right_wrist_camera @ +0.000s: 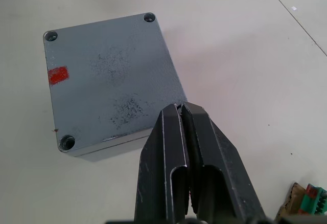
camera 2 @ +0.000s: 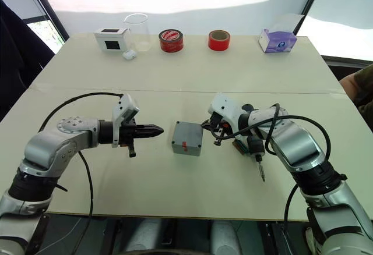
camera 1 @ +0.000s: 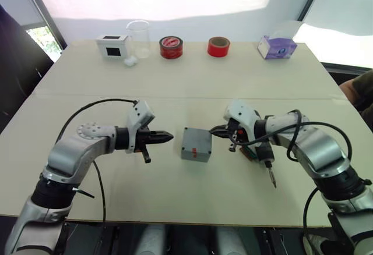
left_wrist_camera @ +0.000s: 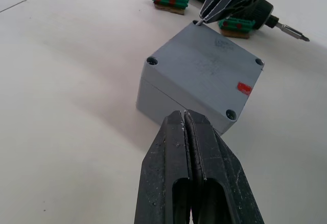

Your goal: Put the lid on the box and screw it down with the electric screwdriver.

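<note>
Clenched, the empty left hand (camera 1: 165, 136) at nine o'clock and right hand (camera 1: 218, 130), holding a screw, at three flank the matte grey cast box (camera 1: 196, 144), lid (left_wrist_camera: 207, 72) seated, mid-counter (camera 1: 175, 86). Unscrewed, the lid could shift if nudged; the black screwdriver (camera 1: 267, 163) lies beside the right hand.

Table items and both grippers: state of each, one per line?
lid: seated on the box, flat, corner holes showing
box: upright on the table, closed by the lid, between the two grippers
electric screwdriver: lying on the table, bit toward the robot, not held
left gripper: shut, empty, pointing at the box
right gripper: shut on a screw, tips at the box's edge
clear cup: upright
red tape rolls: lying flat
</note>
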